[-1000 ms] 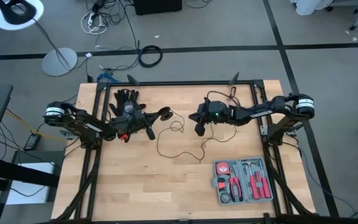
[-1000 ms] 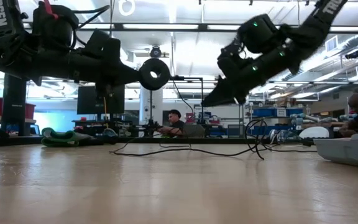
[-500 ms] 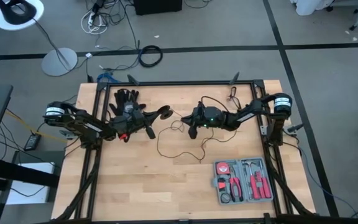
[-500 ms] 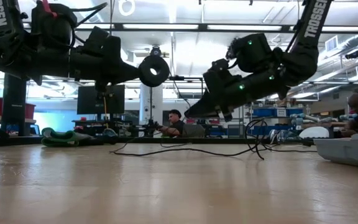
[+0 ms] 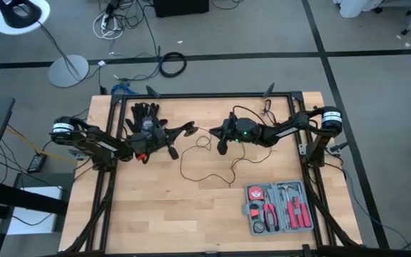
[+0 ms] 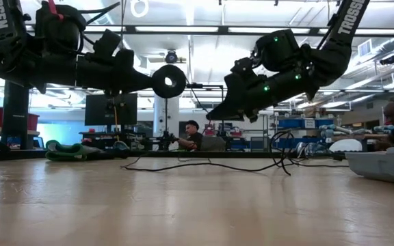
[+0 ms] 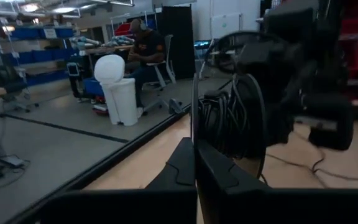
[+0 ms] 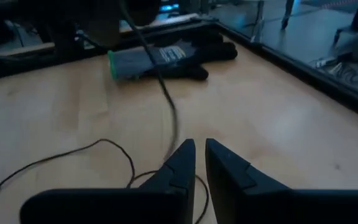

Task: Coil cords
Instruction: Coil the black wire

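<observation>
The cord is a very thin black wire ending in a small round black disc [image 6: 169, 80]. My left gripper [image 5: 180, 133] is shut on the disc, high above the table's far left part. The wire [image 5: 185, 165] drops from the disc and lies in loose loops on the wood [image 6: 204, 165]. My right gripper [image 6: 211, 117] slants down toward the table's left, close to the disc's right, with a narrow gap between its fingers. In the right wrist view the hanging wire [image 8: 166, 106] passes just beside one fingertip [image 8: 182, 155]. I cannot tell whether they touch. My left gripper pinches the disc between its two fingers [image 7: 182, 167], one on each flat face. The fingers come level from the table's left. The disc stands on edge [image 7: 194, 112], lifted clear of the table, and the wire hangs slack from it.
A black glove [image 5: 145, 112] lies at the far left, behind my left gripper. An open grey tool case [image 5: 279, 207] with red-handled tools sits at the near right. Black frame rails [image 5: 191, 96] run around the table. People sit in the room beyond.
My right gripper has moved toward the table's left and a little down, closing in on the disc, and now points less steeply downward. My left gripper has kept the disc in the same place.
</observation>
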